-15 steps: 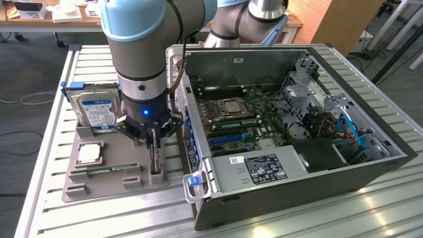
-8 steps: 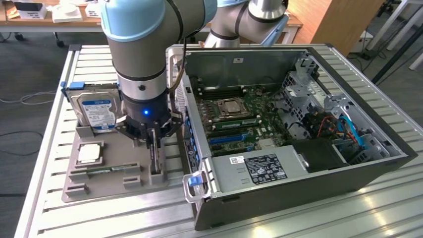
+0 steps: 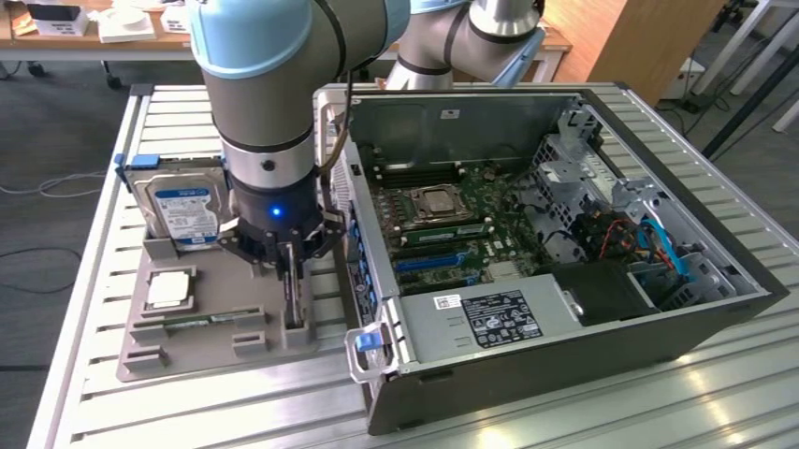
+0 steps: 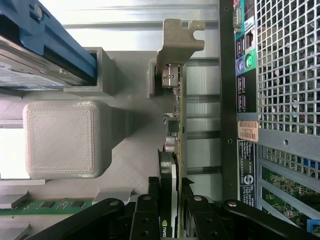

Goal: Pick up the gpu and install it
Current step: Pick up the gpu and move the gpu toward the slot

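The gripper [image 3: 290, 254] is seen pointing straight down over a grey holder tray [image 3: 219, 360], which lies on the slatted metal table [image 3: 187, 412]. In the exterior view, this tray is at 9 o'clock from the open computer case [image 3: 562, 374].

The gpu [image 3: 294, 299] stands on its long edge in a slot of the tray. In that view it is at 6 o'clock from the gripper, directly under it and reaching up between the fingers.

In the wrist view the black fingers [image 4: 147, 215] of the gripper [image 4: 171, 200] are closed against both faces of the gpu [image 4: 176, 120], so the card is gripped. Its metal bracket [image 4: 181, 32] is at the far end, away from the fingers. The card is not lifted out of the slot.

In the exterior view a hard drive [image 3: 185, 210] with a blue label stands at 10 o'clock from the gripper. A green memory stick [image 3: 187, 321] lies at 8 o'clock.
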Controlling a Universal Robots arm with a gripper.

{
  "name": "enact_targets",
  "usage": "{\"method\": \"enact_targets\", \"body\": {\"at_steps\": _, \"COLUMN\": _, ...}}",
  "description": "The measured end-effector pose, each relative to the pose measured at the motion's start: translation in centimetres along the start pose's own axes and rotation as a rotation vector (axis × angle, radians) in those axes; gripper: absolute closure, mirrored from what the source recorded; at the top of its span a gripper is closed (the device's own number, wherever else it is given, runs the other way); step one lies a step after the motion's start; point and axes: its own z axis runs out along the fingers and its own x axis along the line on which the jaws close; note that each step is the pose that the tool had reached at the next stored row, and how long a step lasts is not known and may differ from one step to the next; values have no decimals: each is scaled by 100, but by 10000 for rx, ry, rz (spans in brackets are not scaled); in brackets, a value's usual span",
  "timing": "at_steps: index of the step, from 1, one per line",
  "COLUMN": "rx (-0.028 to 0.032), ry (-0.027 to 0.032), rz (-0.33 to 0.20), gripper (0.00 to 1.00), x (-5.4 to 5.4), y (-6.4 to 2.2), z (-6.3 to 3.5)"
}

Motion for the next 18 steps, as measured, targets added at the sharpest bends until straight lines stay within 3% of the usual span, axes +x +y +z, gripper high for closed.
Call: {"method": "enact_targets", "body": {"at_steps": 18, "rx": 5, "ry": 4, "rz": -14, "gripper": 73, "x": -7, "y": 9, "z": -303}}
